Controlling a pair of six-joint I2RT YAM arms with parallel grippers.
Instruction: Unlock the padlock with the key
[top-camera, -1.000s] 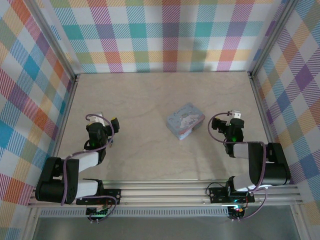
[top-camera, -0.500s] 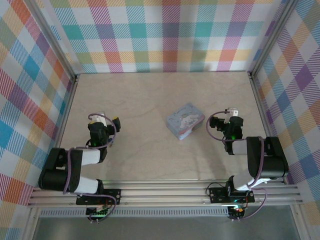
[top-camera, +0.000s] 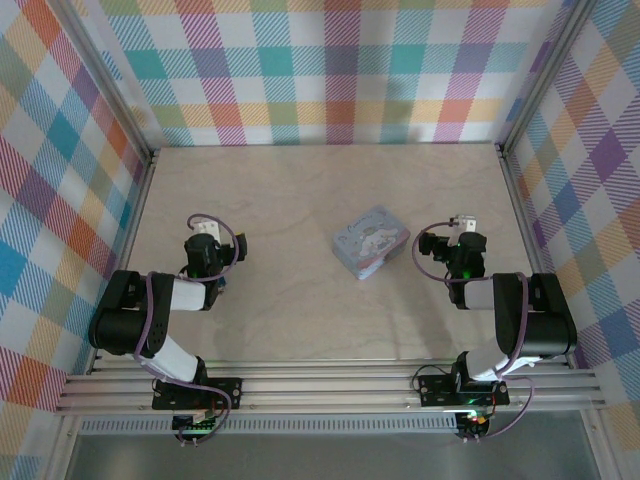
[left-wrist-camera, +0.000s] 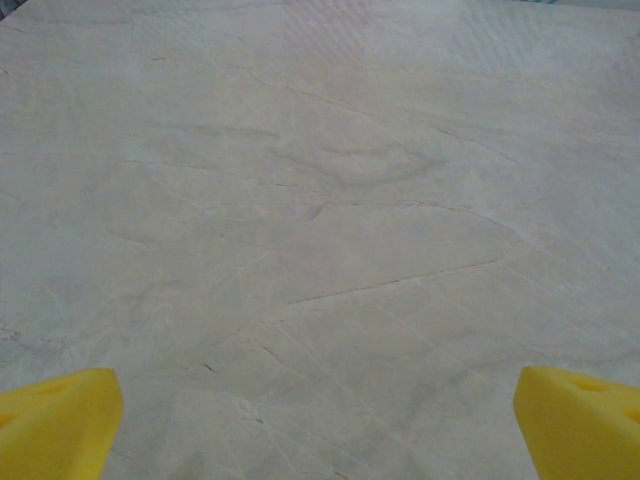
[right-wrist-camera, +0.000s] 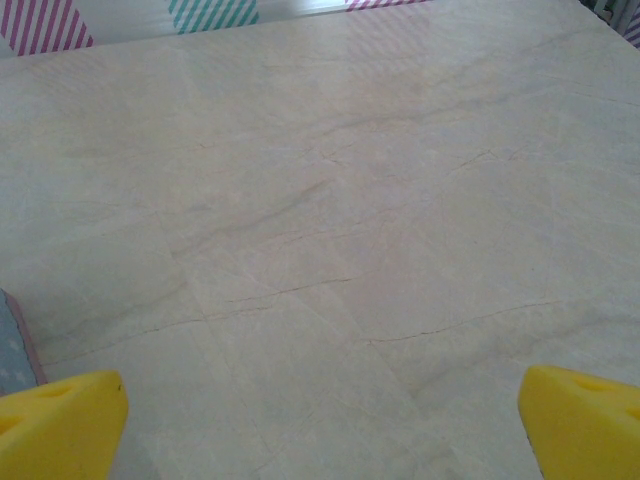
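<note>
My left gripper (top-camera: 222, 236) hovers open over bare table at the left, with nothing between its yellow fingertips (left-wrist-camera: 56, 420). On the right side my right gripper (top-camera: 445, 232) is open too, its yellow fingertips (right-wrist-camera: 60, 425) wide apart over bare table. A tiny dark thing with a bluish speck (top-camera: 219, 284) lies against the left forearm; it is too small to tell whether it is the padlock. The key is out of view.
A pale blue cartoon-printed tin (top-camera: 371, 241) lies mid-table between the arms, its corner (right-wrist-camera: 10, 345) at the left edge of the right wrist view. Plaid walls with metal rails (top-camera: 137, 210) close in the marble table (top-camera: 300, 190) on three sides.
The left arm has folded back, and its gripper has shifted slightly down and to the right. The right gripper moved a little early on, then stayed put. Both stayed open.
</note>
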